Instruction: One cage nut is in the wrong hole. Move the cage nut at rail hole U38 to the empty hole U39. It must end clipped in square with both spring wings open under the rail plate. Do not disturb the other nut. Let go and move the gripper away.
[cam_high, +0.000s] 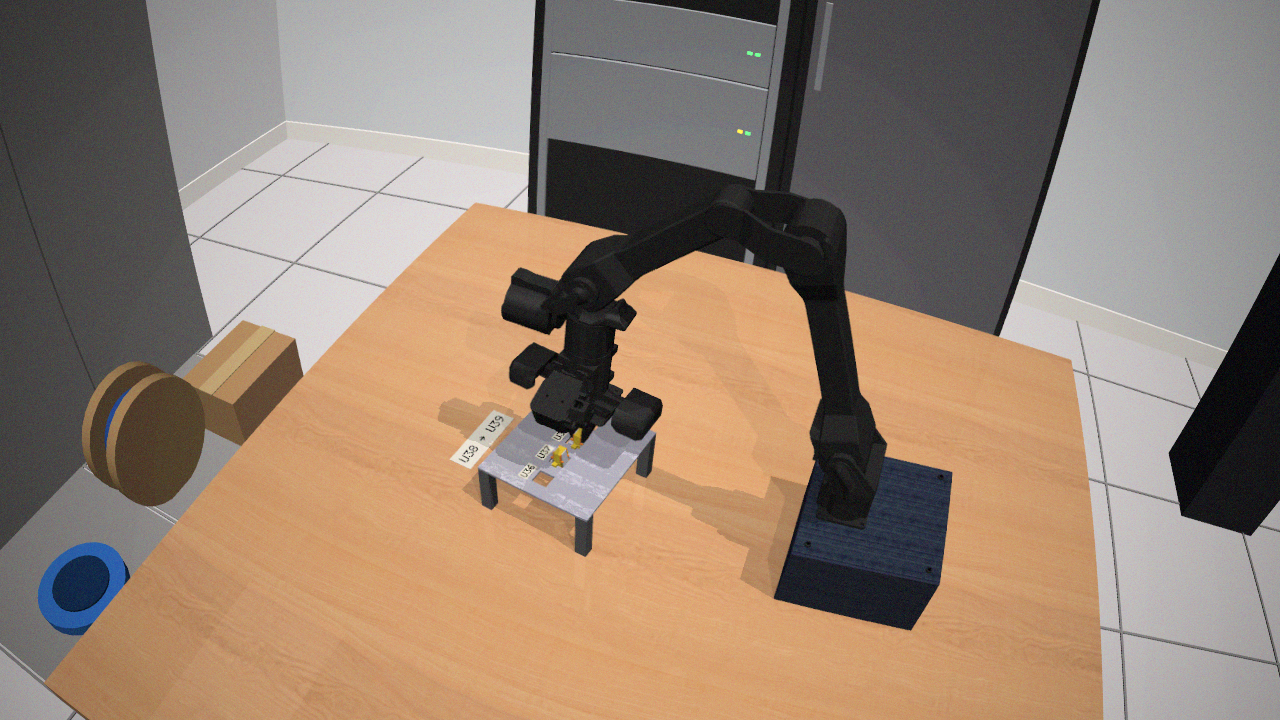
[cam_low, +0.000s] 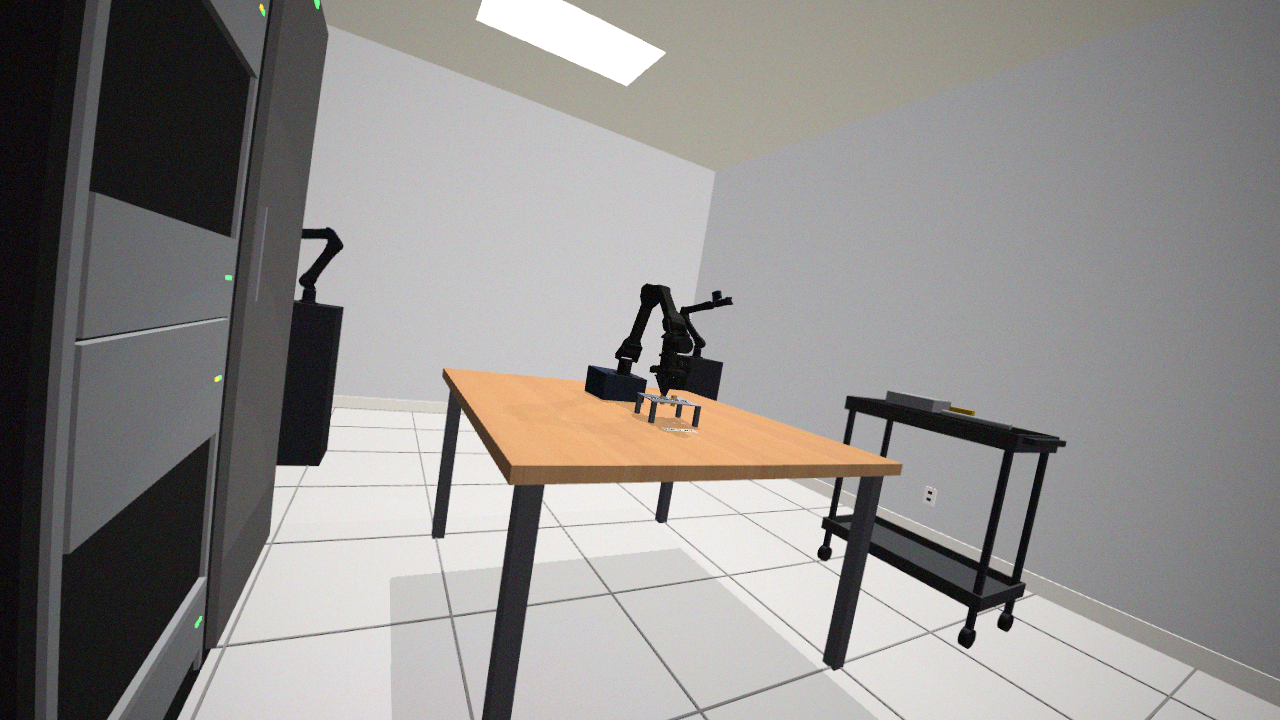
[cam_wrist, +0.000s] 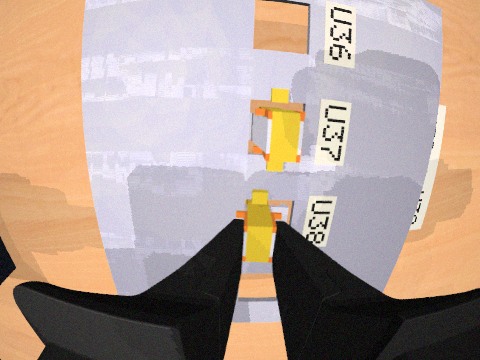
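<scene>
Wood table (cam_high: 358, 555) (cam_low: 680, 452) on white tile floor, gray rail plate (cam_high: 586, 501) (cam_wrist: 165, 120) (cam_low: 673, 400) standing on short legs. Claw (cam_high: 581, 436) (cam_wrist: 258, 230) (cam_low: 664, 394) nearly closed, pinching the U38 cage nut (cam_high: 576, 438) (cam_wrist: 259, 235) between its tips. That nut sits at hole U38, beside its label (cam_wrist: 319, 221). Other nut (cam_high: 558, 456) (cam_wrist: 284, 135) is at U37. Wings under the plate: can't tell.

2 yellow cage nuts (cam_high: 576, 438) (cam_wrist: 259, 235); 1 rail plate (cam_high: 590, 488) (cam_low: 671, 400) (cam_wrist: 165, 125); 1 wheeled cart (cam_low: 930, 423); 1 cardboard box (cam_high: 259, 394)
</scene>
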